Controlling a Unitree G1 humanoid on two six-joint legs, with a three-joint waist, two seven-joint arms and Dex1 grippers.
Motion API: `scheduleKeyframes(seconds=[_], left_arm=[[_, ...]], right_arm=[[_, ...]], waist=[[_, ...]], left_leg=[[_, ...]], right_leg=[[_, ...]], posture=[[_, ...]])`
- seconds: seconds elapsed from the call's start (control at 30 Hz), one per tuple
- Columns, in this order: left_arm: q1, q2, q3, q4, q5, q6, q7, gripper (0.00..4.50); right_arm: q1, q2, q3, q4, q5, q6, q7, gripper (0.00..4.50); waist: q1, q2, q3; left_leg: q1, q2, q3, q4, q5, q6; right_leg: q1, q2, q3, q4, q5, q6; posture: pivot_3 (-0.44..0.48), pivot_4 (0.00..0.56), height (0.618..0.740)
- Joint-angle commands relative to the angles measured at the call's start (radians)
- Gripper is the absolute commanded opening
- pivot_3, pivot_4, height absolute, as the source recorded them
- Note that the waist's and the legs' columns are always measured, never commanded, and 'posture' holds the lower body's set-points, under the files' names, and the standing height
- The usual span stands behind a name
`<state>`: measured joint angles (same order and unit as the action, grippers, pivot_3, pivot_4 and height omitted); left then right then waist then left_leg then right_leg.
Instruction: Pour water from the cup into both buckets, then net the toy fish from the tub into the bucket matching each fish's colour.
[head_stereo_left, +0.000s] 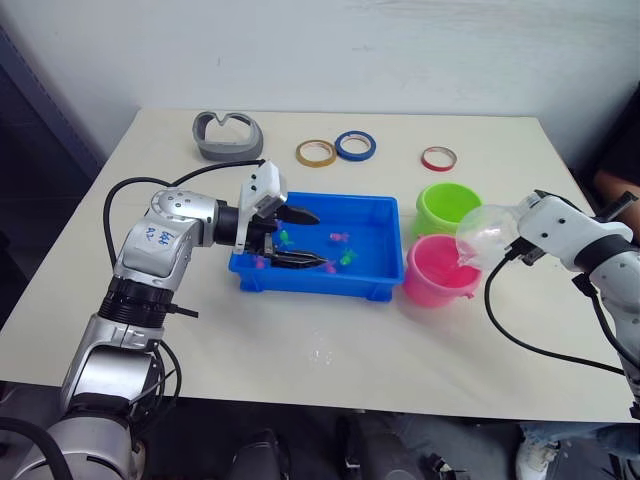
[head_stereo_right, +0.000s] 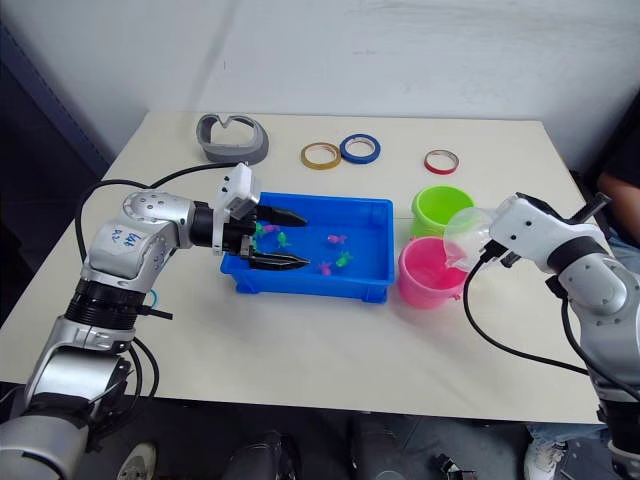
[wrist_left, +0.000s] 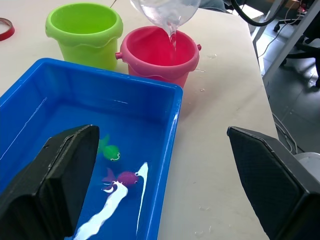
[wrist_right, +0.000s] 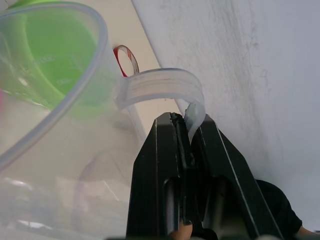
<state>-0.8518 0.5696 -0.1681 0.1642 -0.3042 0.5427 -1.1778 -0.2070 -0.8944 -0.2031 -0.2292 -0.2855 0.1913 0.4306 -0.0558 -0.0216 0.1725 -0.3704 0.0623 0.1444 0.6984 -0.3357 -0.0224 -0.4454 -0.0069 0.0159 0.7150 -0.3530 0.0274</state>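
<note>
right claw (wrist_right: 187, 131) is pinching clear cup (head_stereo_left: 483, 236) handle, tipping water into pink bucket (head_stereo_left: 441, 270) | left claw (head_stereo_left: 297, 238) is gaping wide over blue tub (head_stereo_left: 385, 285)

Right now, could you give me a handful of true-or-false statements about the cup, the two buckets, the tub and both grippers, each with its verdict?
1. The right gripper is shut on the handle of the clear plastic cup. True.
2. The cup is tilted over the lime green plastic bucket. False: it tips over the pink plastic bucket, with water streaming into it in the left wrist view.
3. The left gripper is open over the shallow bright blue plastic tub. True.
4. The left gripper holds a hand net. False: nothing is between its fingers.
5. The tiny plastic toy fish lie in the pink bucket. False: they are in the tub.
</note>
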Motion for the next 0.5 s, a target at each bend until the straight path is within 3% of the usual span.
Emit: scheduleKeyframes(seconds=[0.03, 0.5], left_arm=[[-0.001, 0.005, 0.013, -0.033, -0.005, -0.011, 0.002, 4.5], [0.0, 0.006, 0.014, -0.039, -0.007, -0.007, 0.007, 4.5]], right_arm=[[-0.033, -0.022, -0.019, -0.013, -0.026, -0.034, -0.019, 0.05], [-0.055, -0.013, -0.011, 0.009, -0.079, -0.094, -0.029, 0.05]], waist=[[0.0, 0.0, 0.0], [0.0, 0.0, 0.0]], left_leg=[[0.0, 0.0, 0.0, 0.0, 0.0, 0.0], [0.0, 0.0, 0.0, 0.0, 0.0, 0.0]], right_leg=[[0.0, 0.0, 0.0, 0.0, 0.0, 0.0], [0.0, 0.0, 0.0, 0.0, 0.0, 0.0]], posture=[[0.0, 0.15, 0.693], [0.0, 0.15, 0.693]])
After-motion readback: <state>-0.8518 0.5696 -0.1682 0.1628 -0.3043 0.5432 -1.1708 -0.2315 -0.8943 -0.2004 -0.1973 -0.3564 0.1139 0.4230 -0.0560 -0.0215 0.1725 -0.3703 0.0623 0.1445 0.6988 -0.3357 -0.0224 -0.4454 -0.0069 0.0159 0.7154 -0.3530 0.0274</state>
